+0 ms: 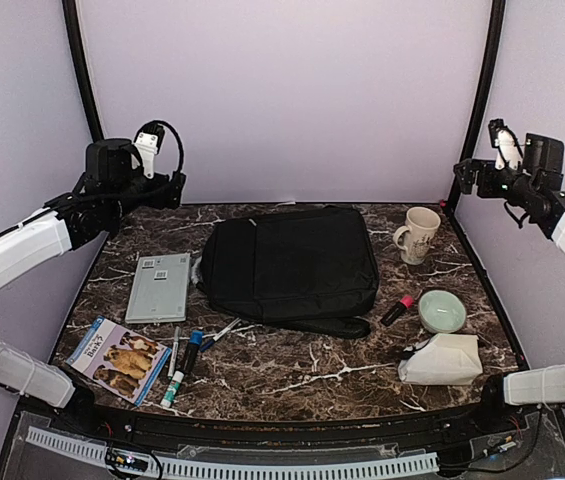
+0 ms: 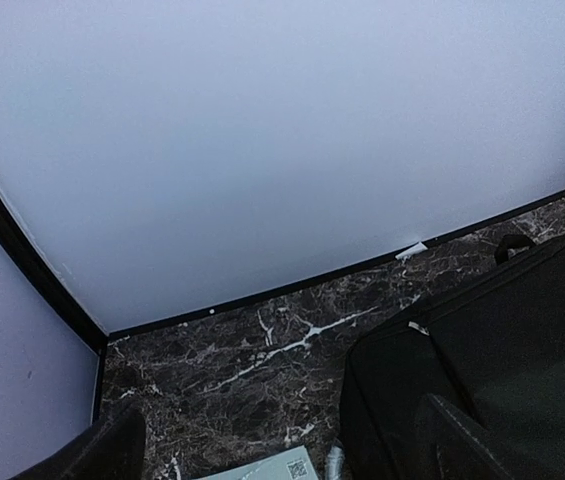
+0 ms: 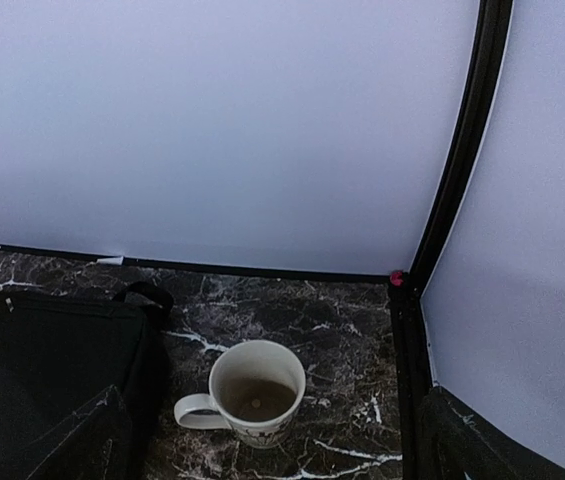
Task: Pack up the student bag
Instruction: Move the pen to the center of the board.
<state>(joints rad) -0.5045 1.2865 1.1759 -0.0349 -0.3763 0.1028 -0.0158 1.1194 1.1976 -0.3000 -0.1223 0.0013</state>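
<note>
While looking down from above, sees the student bag (image 1: 290, 268) lying flat in the middle of the bench (image 1: 292, 372), big and black, and shut as far as can be told. Sees nothing poking out of it. Holds the left hand (image 1: 167, 187) up high near the far left corner, spread wide, with nothing in it. Holds the right hand (image 1: 467, 178) up high near the far right corner, spread wide too, with nothing in it. Has both hands well apart from the bag. Finds all the small things out on the bench: a grey flat book (image 1: 158, 287) just beside the bag on the left, a book with dogs (image 1: 122, 358) near the front left, some pens (image 1: 190, 352) between that book and the bag, a mug (image 1: 419, 235) to the right of the bag, a pink marker (image 1: 396, 310) and a green bowl (image 1: 442, 311) further forward, and a white packet (image 1: 442, 360) near the front right. Looks like the very start of the job, with nothing packed yet. Needs the bag opened first, then each school thing picked up and put inside, then maybe the bag zipped. Cannot say for sure what to pack; guesses the books and pens, not the mug or bowl.
</note>
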